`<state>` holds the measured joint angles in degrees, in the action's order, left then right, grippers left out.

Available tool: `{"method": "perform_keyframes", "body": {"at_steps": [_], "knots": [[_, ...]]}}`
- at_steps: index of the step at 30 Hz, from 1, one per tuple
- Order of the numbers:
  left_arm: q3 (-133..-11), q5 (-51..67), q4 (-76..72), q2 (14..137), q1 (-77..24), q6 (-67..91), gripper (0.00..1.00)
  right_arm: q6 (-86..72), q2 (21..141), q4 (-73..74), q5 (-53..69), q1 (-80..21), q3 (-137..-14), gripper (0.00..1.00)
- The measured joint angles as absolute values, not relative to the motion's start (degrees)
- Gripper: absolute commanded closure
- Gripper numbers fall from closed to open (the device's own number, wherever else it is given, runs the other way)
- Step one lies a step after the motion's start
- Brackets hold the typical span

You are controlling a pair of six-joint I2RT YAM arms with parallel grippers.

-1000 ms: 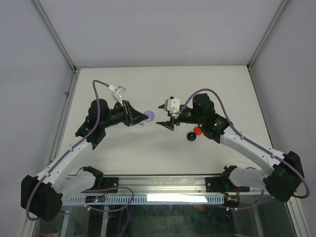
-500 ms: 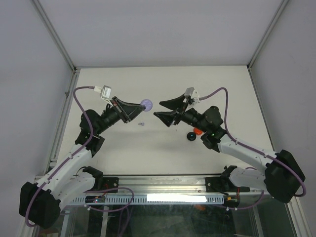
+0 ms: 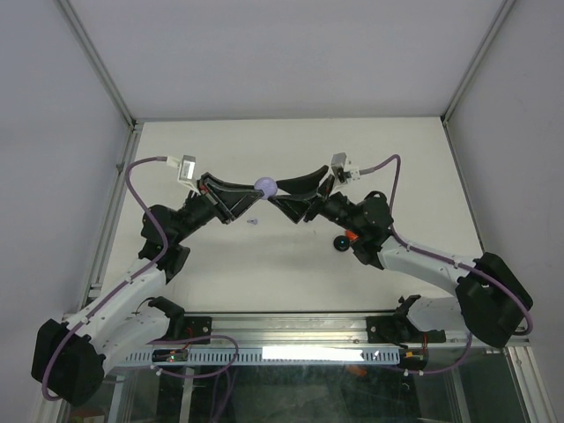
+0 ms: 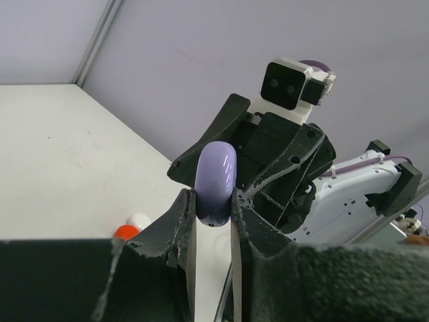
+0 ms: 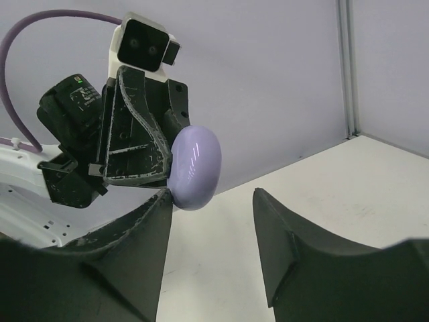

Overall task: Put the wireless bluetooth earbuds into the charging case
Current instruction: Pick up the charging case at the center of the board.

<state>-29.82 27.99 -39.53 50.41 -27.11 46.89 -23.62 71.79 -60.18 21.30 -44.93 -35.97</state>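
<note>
My left gripper (image 3: 261, 188) is shut on a pale purple, rounded charging case (image 3: 264, 185) and holds it up in the air. The left wrist view shows the case (image 4: 216, 176) pinched between my fingers (image 4: 179, 221). My right gripper (image 3: 276, 192) is open and faces the left one. In the right wrist view its left fingertip (image 5: 165, 196) touches the case (image 5: 195, 167), and the other finger stands apart. A tiny pale purple earbud (image 3: 252, 221) lies on the table below the grippers. No earbud is in either gripper.
A round red piece (image 3: 351, 233) and a round black piece (image 3: 339, 243) lie on the table under the right arm. The left wrist view shows the red piece (image 4: 124, 232) beside a white one (image 4: 140, 219). Grey walls enclose the white table (image 3: 211, 264).
Both grippers have risen and come together over the table's middle. The left one carried the case up. The right gripper swung left to meet the case.
</note>
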Motion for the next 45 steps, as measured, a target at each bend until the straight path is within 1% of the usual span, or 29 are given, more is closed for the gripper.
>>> {"method": "perform_keyframes", "body": {"at_steps": [6, 11, 13, 14, 16, 18, 24, 25, 26, 28, 30, 37, 41, 45], "knots": [[-29.1, 28.4, -42.7, 51.4, -27.9, 47.2, 1.0, -26.0, 73.1, -63.7, 22.0, -45.1, -36.0, 0.56], [-29.1, 28.5, -43.8, 51.8, -28.6, 47.4, 1.0, -27.8, 74.0, -66.8, 23.4, -45.2, -36.0, 0.68], [-29.1, 28.6, -44.3, 51.8, -28.6, 47.4, 1.0, -28.6, 74.2, -67.9, 23.8, -45.2, -36.0, 0.77], [-29.0, 28.7, -44.7, 51.8, -28.6, 47.4, 0.99, -29.0, 74.3, -68.3, 24.0, -45.2, -36.0, 0.85], [-29.0, 29.1, -45.1, 51.8, -28.7, 47.2, 0.93, -30.0, 74.3, -69.1, 24.4, -45.2, -36.0, 0.95], [-29.1, 29.3, -45.3, 51.6, -28.8, 46.7, 0.87, -30.1, 74.3, -69.4, 24.8, -45.1, -35.9, 1.0], [-31.5, 31.9, -36.9, 50.0, -28.9, 42.2, 0.65, -27.7, 71.7, -64.4, 28.3, -44.2, -35.8, 1.0], [-32.7, 32.6, -34.0, 49.8, -28.9, 41.1, 0.59, -26.9, 71.2, -63.4, 29.0, -44.1, -35.8, 1.0], [-33.6, 33.2, -31.7, 49.7, -28.9, 40.1, 0.56, -25.7, 70.5, -62.0, 30.0, -43.8, -35.9, 1.0], [-35.4, 33.9, -26.9, 49.6, -28.9, 37.8, 0.5, -23.8, 69.4, -58.7, 32.3, -43.4, -36.4, 1.0], [-37.4, 34.7, -21.5, 49.3, -28.9, 34.9, 0.47, -22.5, 68.4, -54.6, 34.0, -42.7, -37.5, 1.0], [-44.6, 38.8, -8.1, 48.6, -28.9, 26.0, 0.47, -13.7, 65.9, -37.9, 41.5, -40.3, -44.2, 1.0], [-47.5, 42.0, -3.7, 49.4, -28.9, 22.2, 0.52, -11.2, 65.9, -31.3, 43.9, -40.1, -47.4, 1.0], [-48.8, 43.9, -1.2, 51.4, -28.8, 19.9, 0.55, -9.2, 66.0, -26.8, 46.3, -40.0, -49.0, 1.0]]}}
